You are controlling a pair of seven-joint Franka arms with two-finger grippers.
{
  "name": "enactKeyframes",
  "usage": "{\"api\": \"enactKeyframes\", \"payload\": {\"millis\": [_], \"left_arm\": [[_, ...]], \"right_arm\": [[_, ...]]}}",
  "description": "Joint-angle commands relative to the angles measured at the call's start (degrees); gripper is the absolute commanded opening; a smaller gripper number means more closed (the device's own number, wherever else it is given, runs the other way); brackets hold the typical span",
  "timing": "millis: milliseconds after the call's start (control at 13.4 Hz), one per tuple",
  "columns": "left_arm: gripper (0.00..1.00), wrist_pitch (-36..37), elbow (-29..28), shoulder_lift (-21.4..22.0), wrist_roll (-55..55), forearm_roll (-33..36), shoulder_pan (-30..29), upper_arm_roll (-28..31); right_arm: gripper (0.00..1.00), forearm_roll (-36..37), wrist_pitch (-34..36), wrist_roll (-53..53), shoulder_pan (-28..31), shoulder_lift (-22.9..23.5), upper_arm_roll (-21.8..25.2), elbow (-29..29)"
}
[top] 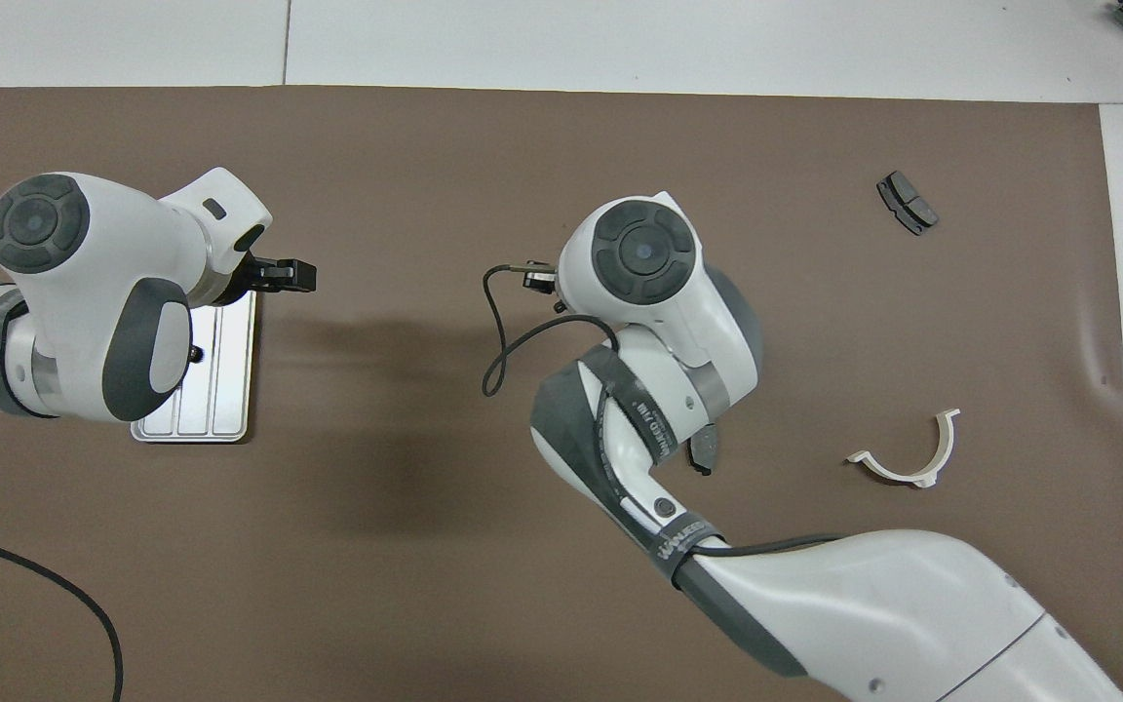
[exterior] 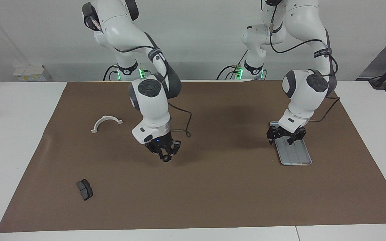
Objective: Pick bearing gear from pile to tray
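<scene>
Little lettering is seen. A dark strap (top: 654, 429) wrapped round the right arm's forearm carries white printed characters; they cannot be made out as words. A second band (top: 683, 542), lower on the same arm toward its base, bears pale lettering, likewise not readable. On the left arm, a black band (exterior: 322, 52) above the wrist joint shows white print, too small to be read. No numbers, brands or signs are legible elsewhere.
</scene>
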State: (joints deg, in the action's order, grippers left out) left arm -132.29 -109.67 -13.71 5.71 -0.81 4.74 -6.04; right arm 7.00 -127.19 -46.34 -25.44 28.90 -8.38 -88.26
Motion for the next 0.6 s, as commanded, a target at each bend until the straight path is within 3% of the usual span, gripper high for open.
{"api": "enactKeyframes", "payload": {"millis": [0,224,524], "left_arm": [[0.83,3.95,5.06,-2.11,0.53,-1.30,0.80,0.68],[0.82,10.55,12.27,-4.22,2.54,-2.08,1.93,0.77],[0.82,10.56,13.25,-5.10,5.98,-2.18,4.48,0.94]], "right_arm": [[0.00,0.12,-0.42,-5.49,-5.04,0.27,0.29,-1.03],[0.00,1.35,-1.75,-8.50,-8.83,2.55,0.29,-1.03],[0.00,2.49,-6.48,-10.52,-10.95,3.18,0.29,-5.76]]}}
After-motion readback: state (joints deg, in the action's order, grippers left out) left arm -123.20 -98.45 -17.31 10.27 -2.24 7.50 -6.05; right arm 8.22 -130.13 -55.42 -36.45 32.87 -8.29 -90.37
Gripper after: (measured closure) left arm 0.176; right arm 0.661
